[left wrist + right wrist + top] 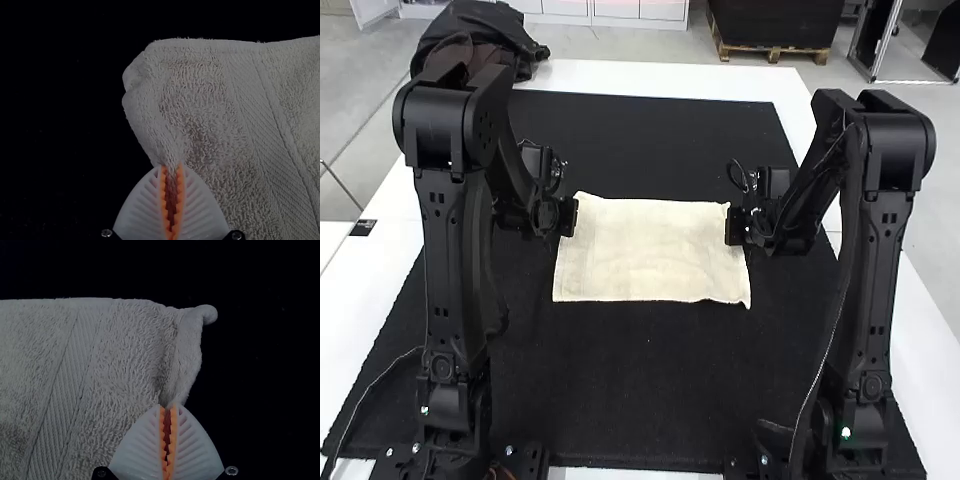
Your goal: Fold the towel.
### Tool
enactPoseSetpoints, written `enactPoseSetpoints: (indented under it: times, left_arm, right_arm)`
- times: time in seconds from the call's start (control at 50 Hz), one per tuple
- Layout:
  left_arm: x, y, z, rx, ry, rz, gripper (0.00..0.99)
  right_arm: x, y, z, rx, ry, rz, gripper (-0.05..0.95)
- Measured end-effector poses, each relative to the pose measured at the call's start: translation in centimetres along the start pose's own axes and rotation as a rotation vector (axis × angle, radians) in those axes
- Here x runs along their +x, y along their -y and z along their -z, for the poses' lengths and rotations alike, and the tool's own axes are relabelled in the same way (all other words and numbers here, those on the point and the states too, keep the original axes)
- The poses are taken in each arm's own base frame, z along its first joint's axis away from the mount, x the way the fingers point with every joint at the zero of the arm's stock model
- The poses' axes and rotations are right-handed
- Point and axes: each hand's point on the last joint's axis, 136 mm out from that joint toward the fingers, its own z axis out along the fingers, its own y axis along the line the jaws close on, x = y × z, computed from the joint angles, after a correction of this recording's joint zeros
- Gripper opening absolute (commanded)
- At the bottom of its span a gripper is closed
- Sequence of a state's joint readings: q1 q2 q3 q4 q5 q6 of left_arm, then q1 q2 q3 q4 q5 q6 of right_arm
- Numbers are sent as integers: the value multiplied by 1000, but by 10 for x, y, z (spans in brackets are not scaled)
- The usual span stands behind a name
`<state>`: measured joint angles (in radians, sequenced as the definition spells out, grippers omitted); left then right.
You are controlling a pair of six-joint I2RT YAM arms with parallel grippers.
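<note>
While the black left arm (445, 250) stands on the left of the high view, its two-finger gripper (570, 217) is at the left side of the towel, near the far corner. Over in the left wrist view, that left gripper (172, 167) has its white ribbed fingers (142, 205) with orange pads (163, 200) brought together at the tips, pinching a bit of the towel's side edge. The cloth puckers up right at the tips, and the corner past them looks rounded, with a small notch in it.

Next along is the cream rectangular terry towel (650, 250) itself, lying pretty flat between the two arms on a black cloth mat (620, 380), which sits on a white table (660, 80). It's wider than it is deep, and its near right corner pokes out in a little point. Can't tell how many layers there are, tbh. Both wrist views show a flat woven band running across it.

Then there's the right gripper (733, 226), at the towel's right side close to the far corner. In the right wrist view its tips are nipped together on the side edge too, where a narrow strip is bunched up, ending in a small rolled nub at the corner. The black right arm (870, 270) stands furthest right.
</note>
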<state>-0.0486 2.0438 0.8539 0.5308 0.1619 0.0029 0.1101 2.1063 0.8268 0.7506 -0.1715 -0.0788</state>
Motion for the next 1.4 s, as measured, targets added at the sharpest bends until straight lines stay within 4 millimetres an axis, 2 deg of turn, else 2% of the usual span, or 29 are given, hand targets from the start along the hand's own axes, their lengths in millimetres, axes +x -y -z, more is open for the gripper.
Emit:
enactPoseSetpoints:
  times: [0.16, 0.26, 0.46, 0.54, 0.76, 0.94, 1.22, 1.4]
  left_arm:
    - [0, 1, 1, 7, -5, 9, 23]
    - [-3, 4, 8, 16, 7, 10, 21]
    - [-18, 6, 21, 23, 45, 13, 23]
    - [-20, 7, 25, 26, 49, 21, 23]
    - [-20, 11, 39, 35, 37, 32, 23]
    - [-24, 15, 56, 41, 54, 35, 23]
    - [-20, 19, 80, 43, 32, 44, 23]
    - [-27, 21, 96, 43, 29, 44, 23]
  right_arm:
    - [-1, 1, 3, 1, 1, -6, -21]
    - [-3, 0, 13, -1, 9, -7, -23]
    - [-29, 4, 32, 4, 76, -8, -23]
    - [-33, 5, 36, 2, 88, -9, -23]
    - [-26, 8, 48, -4, 74, -22, -23]
    - [-31, 6, 64, -16, 73, -29, -23]
    - [-31, -4, 88, -50, 46, -36, -23]
    - [-26, -10, 101, -72, 12, -42, -23]
